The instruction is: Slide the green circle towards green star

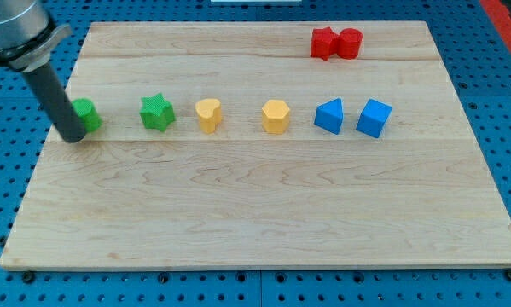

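We see the green circle [87, 114] near the board's left edge, partly hidden by the rod. My tip [72, 136] rests on the wooden board [238, 222], touching the circle's left side; it has no jaws and holds nothing. The green star [157, 112] sits near, to the circle's right. Farther right in the same row come a yellow heart [208, 114], a yellow hexagon [275, 116] and two blue blocks [353, 117]. Two red blocks [335, 43] touch at the top.

Arm end: grey metal cylindrical housing w/ flange, top-left of view. Below it a straight dark rod, matte black; my tip [72, 137] blunt.
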Robot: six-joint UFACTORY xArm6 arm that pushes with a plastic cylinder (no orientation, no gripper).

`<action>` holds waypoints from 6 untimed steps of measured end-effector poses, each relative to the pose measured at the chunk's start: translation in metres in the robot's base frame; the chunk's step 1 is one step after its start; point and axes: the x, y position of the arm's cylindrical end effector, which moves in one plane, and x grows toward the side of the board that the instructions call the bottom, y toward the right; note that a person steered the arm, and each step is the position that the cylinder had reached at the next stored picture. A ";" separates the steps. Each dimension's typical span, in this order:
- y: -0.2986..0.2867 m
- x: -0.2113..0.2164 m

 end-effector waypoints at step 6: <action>-0.007 -0.024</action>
